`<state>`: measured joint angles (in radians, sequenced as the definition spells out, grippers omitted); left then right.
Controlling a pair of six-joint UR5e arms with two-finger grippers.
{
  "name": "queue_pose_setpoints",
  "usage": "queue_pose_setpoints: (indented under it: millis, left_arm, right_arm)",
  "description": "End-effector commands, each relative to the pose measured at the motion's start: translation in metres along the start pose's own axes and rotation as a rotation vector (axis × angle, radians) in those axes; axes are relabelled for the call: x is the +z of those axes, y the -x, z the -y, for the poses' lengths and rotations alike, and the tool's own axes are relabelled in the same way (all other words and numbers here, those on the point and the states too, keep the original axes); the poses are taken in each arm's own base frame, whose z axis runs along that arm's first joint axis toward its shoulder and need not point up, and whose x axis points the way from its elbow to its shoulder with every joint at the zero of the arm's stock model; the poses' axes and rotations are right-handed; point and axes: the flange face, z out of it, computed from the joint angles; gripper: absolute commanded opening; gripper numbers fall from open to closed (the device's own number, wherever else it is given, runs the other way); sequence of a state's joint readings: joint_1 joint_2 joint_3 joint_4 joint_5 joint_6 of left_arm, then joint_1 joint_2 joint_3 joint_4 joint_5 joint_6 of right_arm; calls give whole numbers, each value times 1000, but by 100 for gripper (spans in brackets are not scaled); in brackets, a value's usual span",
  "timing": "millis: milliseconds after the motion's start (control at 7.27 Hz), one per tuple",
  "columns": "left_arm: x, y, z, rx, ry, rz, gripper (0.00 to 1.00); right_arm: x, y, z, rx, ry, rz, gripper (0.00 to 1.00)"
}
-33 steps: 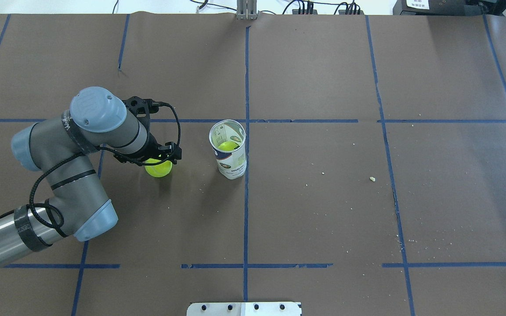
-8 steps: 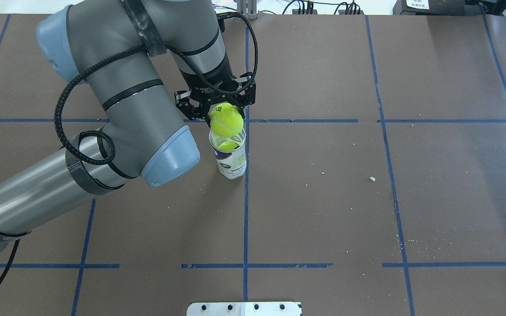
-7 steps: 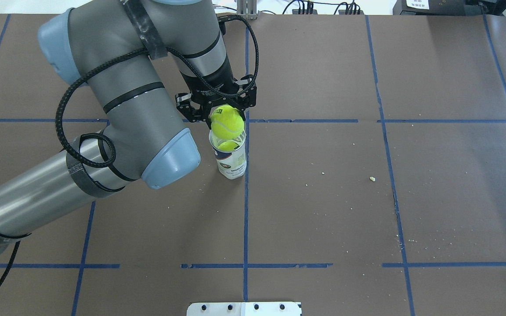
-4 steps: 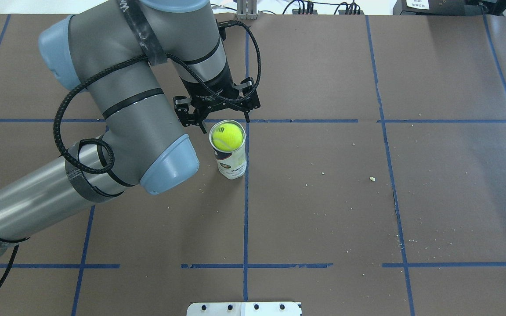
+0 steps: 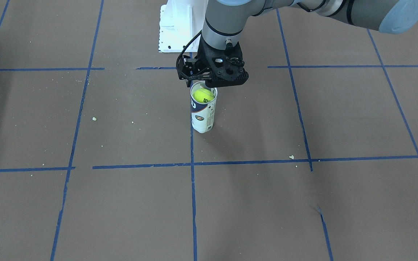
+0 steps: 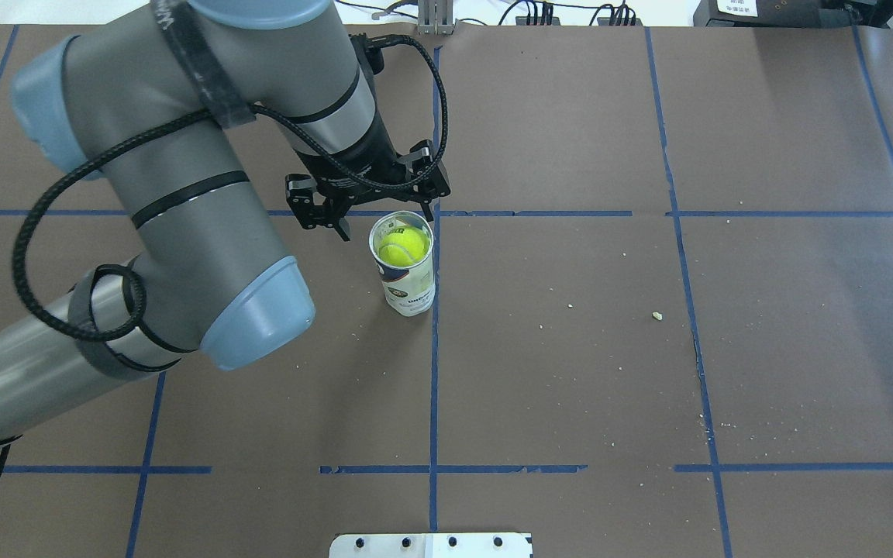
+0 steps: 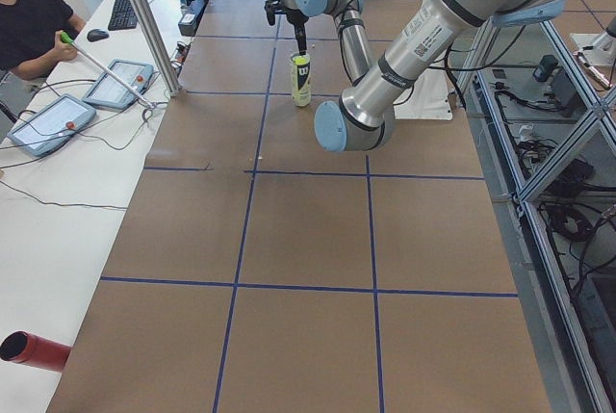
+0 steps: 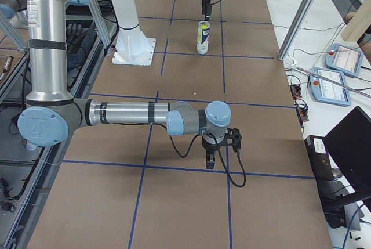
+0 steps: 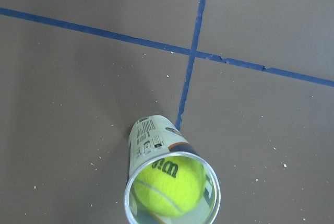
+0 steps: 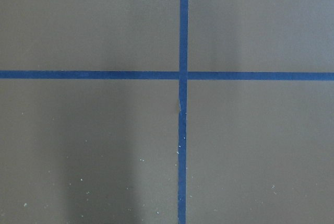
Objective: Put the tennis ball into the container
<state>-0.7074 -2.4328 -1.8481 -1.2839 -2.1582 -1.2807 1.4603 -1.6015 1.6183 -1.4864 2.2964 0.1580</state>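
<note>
tennis ball (image 6: 403,246) inside container (image 6: 410,291), just below spread left jaws

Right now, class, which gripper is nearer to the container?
Left. The left gripper hangs just above the container; the right gripper is far away, low over the table's right end.

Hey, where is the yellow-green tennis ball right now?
In the overhead view the fuzzy yellow-green tennis ball sits inside the upright clear plastic can, near its mouth, just left of the central blue tape line and under the open left hand.
</note>
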Motion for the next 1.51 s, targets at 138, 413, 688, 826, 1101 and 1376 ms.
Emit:
queue_pose_setpoints:
  millis: [138, 413, 688, 826, 1101, 1376]
  left_arm:
    - [-23, 54, 32, 187, -110, 38, 100]
    - [-63, 176, 113, 187, -171, 55, 100]
    - [-108, 349, 162, 262, -199, 93, 100]
    - [-117, 435, 180, 287, -191, 163, 100]
    - [-152, 607, 206, 326, -163, 257, 100]
    - [-148, 738, 194, 361, -87, 272, 100]
  right_arm:
    - [0, 0, 0, 0, 0, 0, 100]
    - [0, 1, 0, -1, 1, 0, 100]
    - [0, 0, 0, 0, 0, 0, 100]
    - [0, 0, 0, 0, 0, 0, 100]
    - [0, 0, 0, 0, 0, 0, 100]
    - [0, 0, 0, 0, 0, 0, 100]
